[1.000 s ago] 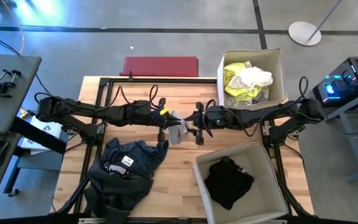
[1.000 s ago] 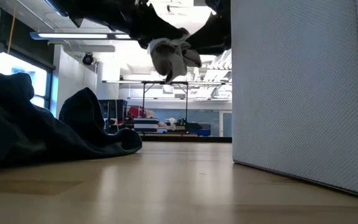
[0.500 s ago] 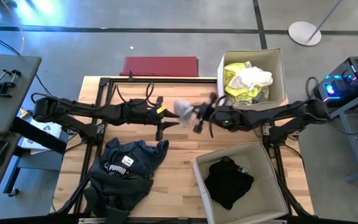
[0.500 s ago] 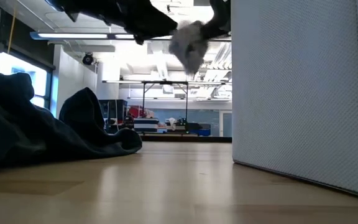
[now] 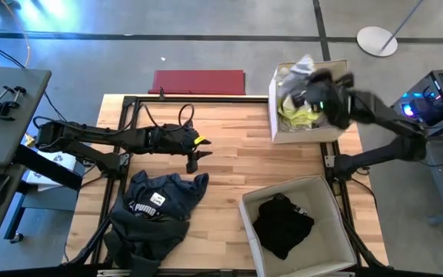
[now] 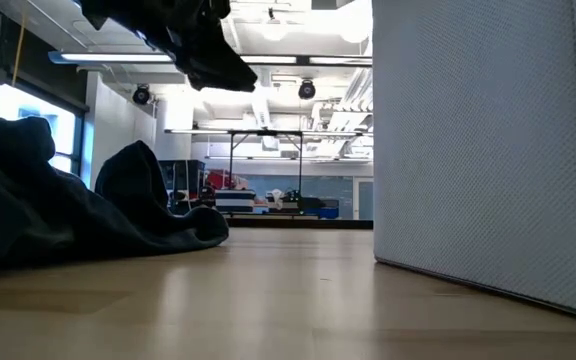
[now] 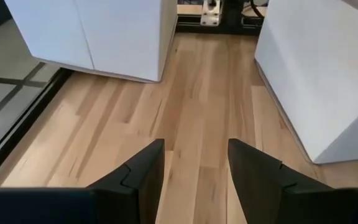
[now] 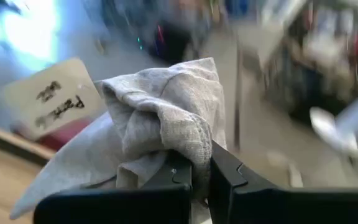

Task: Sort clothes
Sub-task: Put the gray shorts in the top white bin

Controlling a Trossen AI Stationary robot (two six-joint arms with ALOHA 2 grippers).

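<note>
My right gripper [image 5: 308,77] is shut on a small grey garment [image 8: 160,124] above the far white box [image 5: 337,127]; the garment also shows in the high view [image 5: 297,71]. That box holds neon yellow [image 5: 297,114] and white clothes. My left gripper [image 5: 193,159] is open and empty above the table's middle, its fingers [image 7: 135,180] over bare wood. A navy Puma garment [image 5: 156,208] lies heaped at the table's near left. A black garment [image 5: 283,223] lies in the near white box [image 5: 325,192]. My right gripper pinches a bunched fold of the grey garment [image 8: 185,152] between its two fingers, several layers it seems. The garment is lifted clear and bulges past the fingertips, over the far box.
A red mat [image 5: 198,81] lies beyond the table's far edge. Bare wood [image 5: 237,161] lies between the two boxes and the Puma garment. In the low view the near box's wall [image 6: 488,150] fills the right side.
My right gripper has taken the grey garment from the table's middle toward the far right, up over the far box, turning as it went. My left gripper has let the garment go and drawn back a little toward the table's left.
</note>
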